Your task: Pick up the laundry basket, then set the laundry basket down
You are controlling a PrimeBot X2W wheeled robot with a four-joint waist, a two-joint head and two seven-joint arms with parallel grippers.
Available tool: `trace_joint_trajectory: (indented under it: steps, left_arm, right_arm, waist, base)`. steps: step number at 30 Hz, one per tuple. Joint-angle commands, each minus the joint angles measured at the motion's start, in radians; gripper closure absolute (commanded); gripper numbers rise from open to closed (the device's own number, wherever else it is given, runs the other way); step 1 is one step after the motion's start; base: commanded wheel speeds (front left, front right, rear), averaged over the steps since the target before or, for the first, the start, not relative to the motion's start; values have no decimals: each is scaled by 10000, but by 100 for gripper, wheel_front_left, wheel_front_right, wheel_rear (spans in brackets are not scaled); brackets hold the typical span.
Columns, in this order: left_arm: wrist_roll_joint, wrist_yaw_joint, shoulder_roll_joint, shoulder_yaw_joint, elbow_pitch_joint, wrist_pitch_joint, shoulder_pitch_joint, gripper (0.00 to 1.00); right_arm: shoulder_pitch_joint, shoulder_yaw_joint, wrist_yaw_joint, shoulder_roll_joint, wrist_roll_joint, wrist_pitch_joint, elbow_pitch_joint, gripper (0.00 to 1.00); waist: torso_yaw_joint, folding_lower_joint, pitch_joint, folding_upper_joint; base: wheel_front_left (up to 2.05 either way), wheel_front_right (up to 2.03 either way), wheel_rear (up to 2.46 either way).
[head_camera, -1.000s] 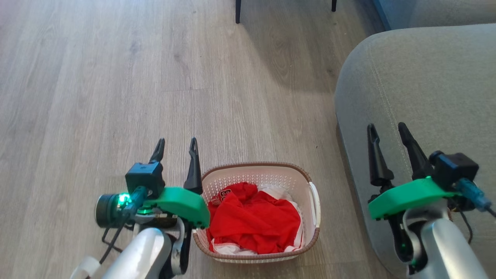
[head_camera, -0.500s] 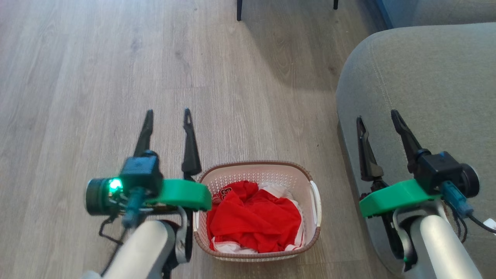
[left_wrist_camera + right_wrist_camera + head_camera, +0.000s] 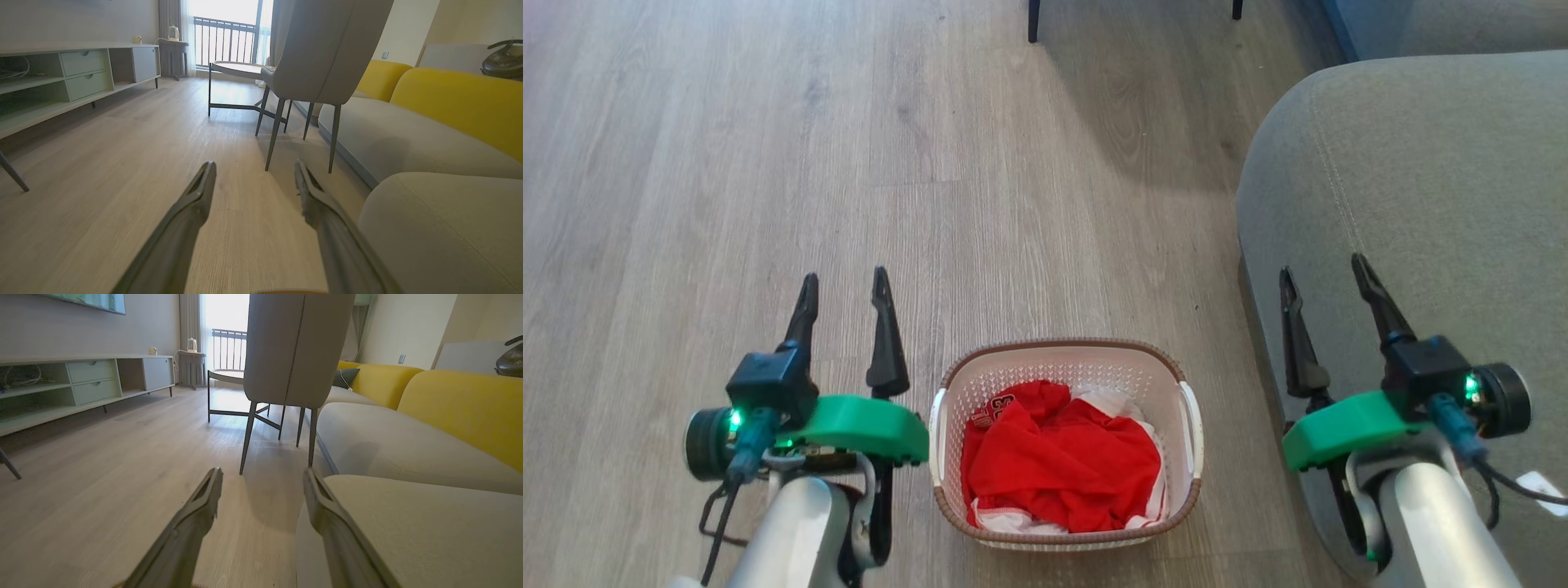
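Two long dark fingers of the left gripper (image 3: pixel 845 276) stand apart at about 8 o'clock in the head view, pointing toward 12 over the pale grey wood-plank floor (image 3: pixel 768 163) and holding nothing. Just beside that arm's green plastic wrist guard (image 3: pixel 862 425), on its 3 o'clock side, the small white perforated plastic laundry basket (image 3: pixel 1054 371) with a brown woven-look rim sits upright on the floor at 6 o'clock, gripped by neither gripper. A crumpled red garment (image 3: pixel 1062 465) with white trim lies inside it. At 4 o'clock the right gripper (image 3: pixel 1321 265) also has its jaws parted and empty, fingers aimed between 11 and 12 above the rounded grey fabric sofa arm (image 3: pixel 1421 180). In the left wrist view the left gripper (image 3: pixel 255 162) is spread over bare floor, with a grey upholstered chair (image 3: pixel 327 49) on thin dark legs at 12 o'clock. In the right wrist view the right gripper (image 3: pixel 262 470) is likewise spread.
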Motion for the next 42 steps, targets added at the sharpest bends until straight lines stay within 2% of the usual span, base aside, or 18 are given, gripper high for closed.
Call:
trace_joint_trajectory:
  steps: [1, 5, 8, 12, 20, 42]
  left_arm:
    - [272, -109, -11, 385, -179, -163, -301, 0]
    - [677, -521, -45, 357, 409, -280, -247, 0]
    - [466, -918, -49, 209, 1015, -299, -194, 0]
    - [254, -1128, -50, 180, 1569, -299, -254, 0]
    - [-45, -1158, -51, 275, 1870, -299, -367, 0]
    - [119, -973, -52, 222, 1756, -299, -443, 0]
  right_arm:
    - [-278, 148, 69, 86, -322, -157, -179, 0]
    - [-290, 143, 71, 131, -732, -274, 425, 0]
    - [-287, 125, 71, 158, -667, -293, 931, 0]
    - [-372, 96, 71, 177, -518, -293, 1269, 0]
    - [-456, 128, 71, 191, -417, -293, 1468, 0]
    - [-549, 142, 71, 194, -191, -293, 1323, 0]
  waist:
    - [-2, 0, -12, 0]
    - [-20, 0, -47, 0]
    - [-51, 0, -87, 0]
    - [-88, 0, -75, 0]
    - [-145, 0, -52, 0]
    - [-183, 0, 340, 0]
  base:
    - [0, 0, 0]
    - [0, 0, 0]
    - [0, 0, 0]
    - [0, 0, 0]
    - [0, 0, 0]
    - [0, 0, 0]
